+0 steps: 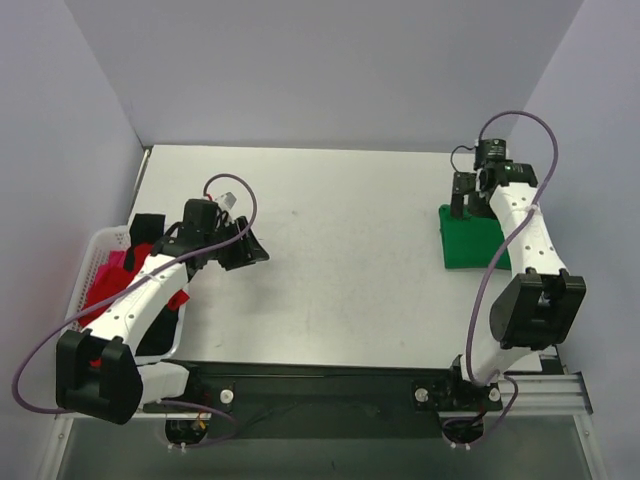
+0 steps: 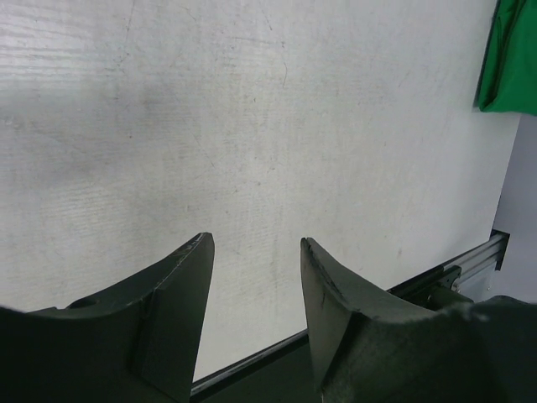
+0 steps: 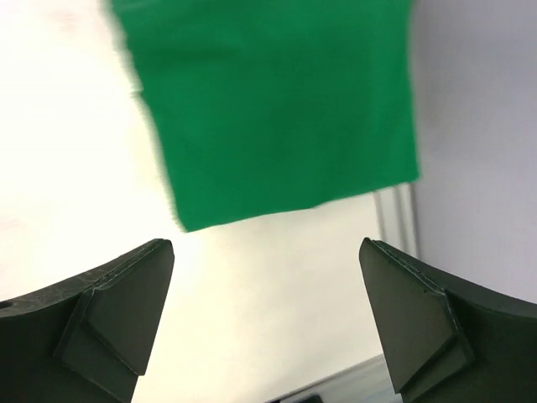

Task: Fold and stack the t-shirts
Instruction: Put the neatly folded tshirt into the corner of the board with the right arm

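Observation:
A folded green t-shirt [image 1: 468, 240] lies flat on the right side of the table. It also shows in the right wrist view [image 3: 277, 109] and at the top right corner of the left wrist view [image 2: 508, 59]. Red and pink t-shirts [image 1: 108, 282] lie crumpled in a white basket [image 1: 100, 243] at the left edge. My left gripper [image 1: 246, 250] is open and empty over bare table just right of the basket; in its wrist view [image 2: 256, 243] nothing is between the fingers. My right gripper [image 1: 466, 195] is wide open and empty above the green shirt's far edge [image 3: 267, 252].
The white table [image 1: 340, 220] is walled by pale panels at the back and sides. A black and metal rail [image 1: 330, 375] runs along the near edge, also in the left wrist view [image 2: 453, 273]. The right arm's purple cable [image 1: 545, 140] loops above the green shirt.

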Robot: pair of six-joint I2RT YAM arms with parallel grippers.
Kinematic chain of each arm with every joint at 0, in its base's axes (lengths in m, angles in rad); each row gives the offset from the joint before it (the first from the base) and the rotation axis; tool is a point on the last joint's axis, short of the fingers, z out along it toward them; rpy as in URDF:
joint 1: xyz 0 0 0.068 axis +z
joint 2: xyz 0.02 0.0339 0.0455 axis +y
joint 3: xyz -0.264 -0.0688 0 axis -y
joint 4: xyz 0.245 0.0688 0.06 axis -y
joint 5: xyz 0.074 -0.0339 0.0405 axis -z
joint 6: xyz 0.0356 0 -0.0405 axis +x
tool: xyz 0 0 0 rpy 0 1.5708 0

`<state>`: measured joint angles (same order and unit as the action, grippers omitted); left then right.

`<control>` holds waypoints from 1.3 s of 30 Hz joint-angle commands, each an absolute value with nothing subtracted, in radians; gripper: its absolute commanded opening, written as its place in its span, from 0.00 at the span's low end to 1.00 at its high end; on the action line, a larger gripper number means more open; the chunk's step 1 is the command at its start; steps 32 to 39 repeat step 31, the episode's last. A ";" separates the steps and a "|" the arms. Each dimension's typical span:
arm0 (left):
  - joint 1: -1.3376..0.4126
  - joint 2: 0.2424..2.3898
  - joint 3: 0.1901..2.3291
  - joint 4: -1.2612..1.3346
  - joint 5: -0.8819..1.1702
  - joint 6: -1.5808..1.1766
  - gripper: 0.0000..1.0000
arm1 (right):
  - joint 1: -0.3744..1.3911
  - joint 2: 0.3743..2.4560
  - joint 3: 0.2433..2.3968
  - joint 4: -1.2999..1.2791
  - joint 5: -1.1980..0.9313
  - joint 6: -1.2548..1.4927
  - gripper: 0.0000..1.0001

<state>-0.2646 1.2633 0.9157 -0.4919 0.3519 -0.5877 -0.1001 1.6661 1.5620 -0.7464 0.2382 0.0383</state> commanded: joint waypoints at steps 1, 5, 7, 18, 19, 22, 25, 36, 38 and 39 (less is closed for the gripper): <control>-0.261 1.206 0.899 -0.420 0.307 -0.609 0.56 | -0.009 1.525 1.453 -0.712 0.178 0.084 1.00; -0.262 1.157 0.885 -0.396 0.287 -0.606 0.56 | 0.087 1.379 1.303 -0.640 0.068 0.208 1.00; -0.265 1.125 0.877 -0.399 0.250 -0.595 0.56 | 0.150 1.298 1.235 -0.592 0.032 0.253 1.00; -0.268 1.002 0.856 -0.463 0.069 -0.580 0.58 | 0.411 1.085 0.919 -0.514 0.075 0.449 0.99; -0.268 0.987 0.854 -0.469 0.045 -0.578 0.58 | 0.420 1.075 0.905 -0.506 0.080 0.478 0.99; -0.268 0.951 0.844 -0.471 0.009 -0.578 0.59 | 0.449 1.049 0.861 -0.488 0.084 0.518 0.99; -0.268 0.928 0.839 -0.479 -0.017 -0.565 0.59 | 0.469 1.040 0.841 -0.477 0.086 0.532 0.99; -0.268 0.914 0.848 -0.506 -0.044 -0.534 0.60 | 0.485 1.037 0.833 -0.477 0.098 0.540 0.99; -0.268 0.914 0.848 -0.506 -0.044 -0.534 0.60 | 0.485 1.037 0.833 -0.477 0.098 0.540 0.99; -0.268 0.914 0.848 -0.506 -0.044 -0.534 0.60 | 0.485 1.037 0.833 -0.477 0.098 0.540 0.99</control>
